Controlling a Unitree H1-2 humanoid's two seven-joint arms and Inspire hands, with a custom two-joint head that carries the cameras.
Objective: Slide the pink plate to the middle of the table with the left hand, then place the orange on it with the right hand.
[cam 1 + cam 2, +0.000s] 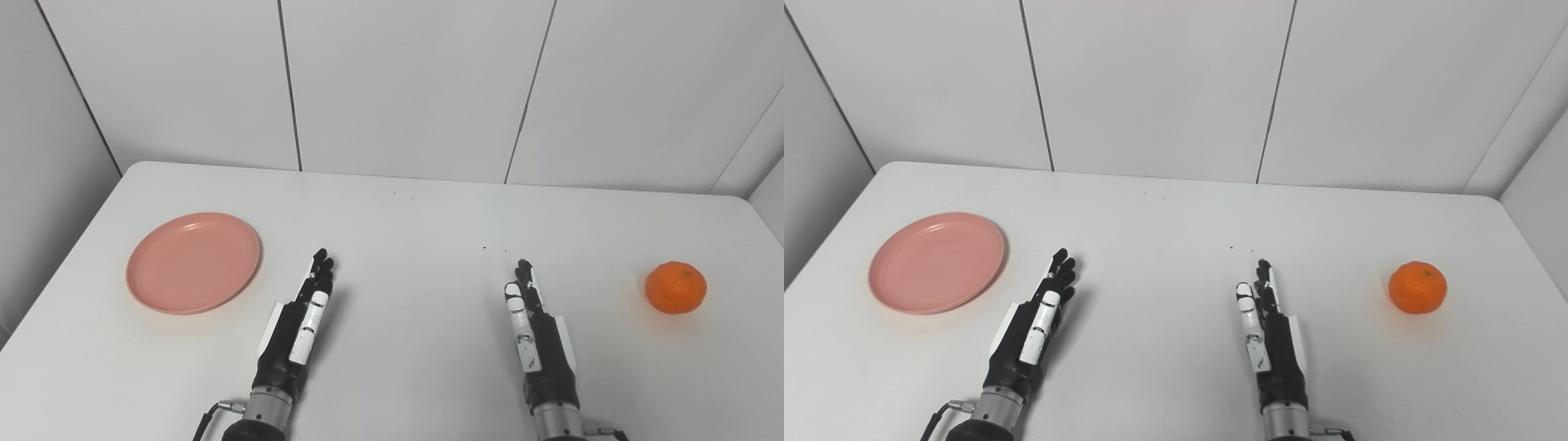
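A round pink plate (pixel 193 262) lies flat and empty on the left side of the white table (pixel 404 233). An orange (pixel 675 287) sits on the table at the far right. My left hand (pixel 298 324) is open with fingers stretched forward, held edge-up, to the right of the plate and apart from it. My right hand (pixel 534 331) is open the same way, well left of the orange and apart from it. Neither hand holds anything. The plate (pixel 937 261), the orange (pixel 1417 287) and both hands also show in the right eye view.
A white panelled wall (pixel 404 86) stands behind the table's far edge, with side walls at both ends. A few small dark specks (pixel 493 249) lie on the table between the hands.
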